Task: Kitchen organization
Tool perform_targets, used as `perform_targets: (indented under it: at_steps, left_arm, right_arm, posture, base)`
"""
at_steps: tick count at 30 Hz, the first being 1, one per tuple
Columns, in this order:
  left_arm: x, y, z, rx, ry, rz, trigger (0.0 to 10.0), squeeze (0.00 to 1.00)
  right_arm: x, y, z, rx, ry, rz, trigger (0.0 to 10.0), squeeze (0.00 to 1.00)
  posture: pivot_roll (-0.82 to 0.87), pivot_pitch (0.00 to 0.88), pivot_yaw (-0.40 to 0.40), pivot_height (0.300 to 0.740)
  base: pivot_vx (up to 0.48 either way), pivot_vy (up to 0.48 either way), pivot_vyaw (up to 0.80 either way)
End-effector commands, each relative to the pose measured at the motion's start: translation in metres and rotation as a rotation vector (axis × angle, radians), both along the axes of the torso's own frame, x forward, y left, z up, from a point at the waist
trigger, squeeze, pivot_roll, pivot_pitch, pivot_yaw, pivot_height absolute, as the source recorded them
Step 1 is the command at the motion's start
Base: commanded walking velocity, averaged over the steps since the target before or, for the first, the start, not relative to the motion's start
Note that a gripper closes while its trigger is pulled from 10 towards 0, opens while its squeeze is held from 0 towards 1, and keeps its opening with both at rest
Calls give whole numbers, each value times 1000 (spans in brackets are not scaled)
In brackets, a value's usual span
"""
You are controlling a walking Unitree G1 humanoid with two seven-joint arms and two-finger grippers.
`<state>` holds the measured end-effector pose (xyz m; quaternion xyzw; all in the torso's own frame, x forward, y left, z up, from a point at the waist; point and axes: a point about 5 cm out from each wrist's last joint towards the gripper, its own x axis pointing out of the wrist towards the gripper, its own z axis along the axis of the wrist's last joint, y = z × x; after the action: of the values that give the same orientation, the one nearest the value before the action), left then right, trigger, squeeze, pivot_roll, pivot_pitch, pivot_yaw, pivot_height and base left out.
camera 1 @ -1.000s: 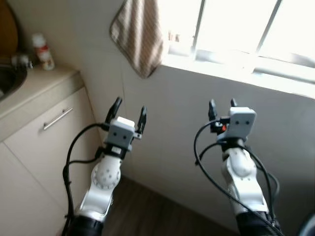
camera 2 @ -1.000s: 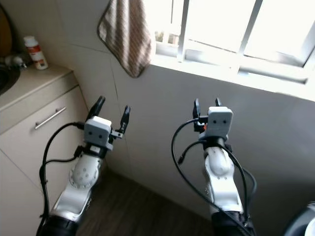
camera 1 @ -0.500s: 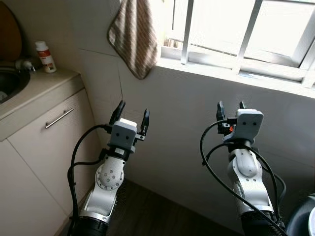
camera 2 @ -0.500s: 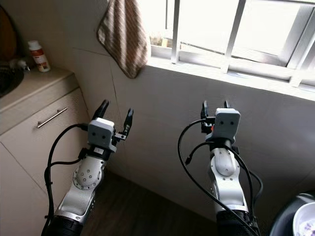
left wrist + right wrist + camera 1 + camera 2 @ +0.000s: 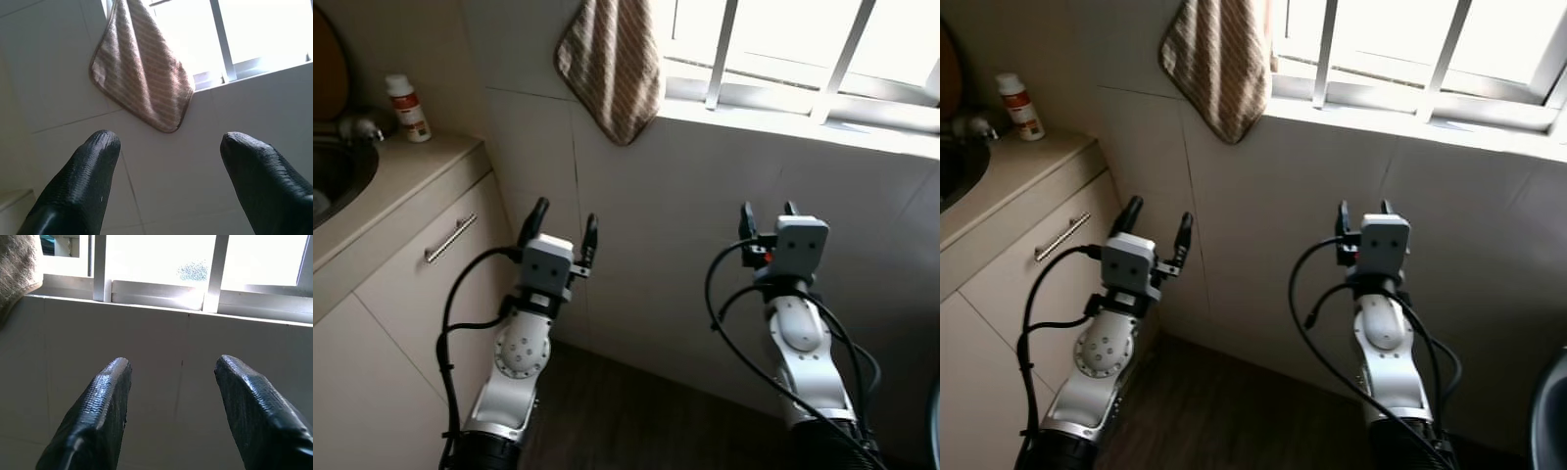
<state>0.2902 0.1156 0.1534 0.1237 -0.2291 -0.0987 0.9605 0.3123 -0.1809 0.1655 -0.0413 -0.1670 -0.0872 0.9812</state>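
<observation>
Facing: a tiled wall under a barred window, both arms raised ahead with nothing in them, which reads as a carry posture between jobs, not a reach.

Sink (image 5: 335,171): set into the bench at the far left edge, only a dark curve of it visible; what lies inside is too dim to tell.

Bottle (image 5: 407,95): a small white bottle with a red label, upright at the back of the bench (image 5: 406,181) against the wall, beside what may be a tap. Probably the nearest thing worth organising, and well apart from either arm.

Drawer handle (image 5: 450,239): a metal bar on the cabinet front below the bench, just left of the left arm.

Left end effector (image 5: 560,221): fingers spread, empty, held upright in front of the wall tiles below the cloth.

Cloth (image 5: 612,61): a brown striped cloth hanging from near the sill, draped flat on the wall, likely put there to dry.

Right end effector (image 5: 765,216): fingers spread, empty, level with the left one and pointing at bare wall under the sill (image 5: 803,122).

Head views add: the bench, bottle, sink and dark floor (image 5: 1224,411), so where the arms stand relative to the kitchen.

Left wrist view adds: the cloth (image 5: 142,73) seen between its fingertips (image 5: 100,147), showing that this arm aims up at it.

Right wrist view adds: window bars (image 5: 215,271) and a corner of the cloth at its edge.
</observation>
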Motion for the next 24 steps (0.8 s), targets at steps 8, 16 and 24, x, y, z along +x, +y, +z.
perform_targets:
  at_steps: [8, 16, 24]
  left_arm:
    - [1, 3, 2, -2, -8, 10, 10000, 0]
    - [1, 3, 2, 2, -4, 8, 10000, 0]
    - [0, 3, 2, -11, -12, 7, 10000, 0]
  right_arm:
    - [1, -2, 0, 1, 12, -32, 10000, 0]
    - [2, -3, 0, 2, 16, -52, 10000, 0]
    - [2, -6, -2, 14, 29, -84, 10000, 0]
  posture:
    - [21, 0, -21, 740]
    - [23, 0, -21, 740]
    - [23, 0, -22, 740]
  base:
    - [0, -480, -300]
    - [0, 0, -300]
    - [0, -31, 0]
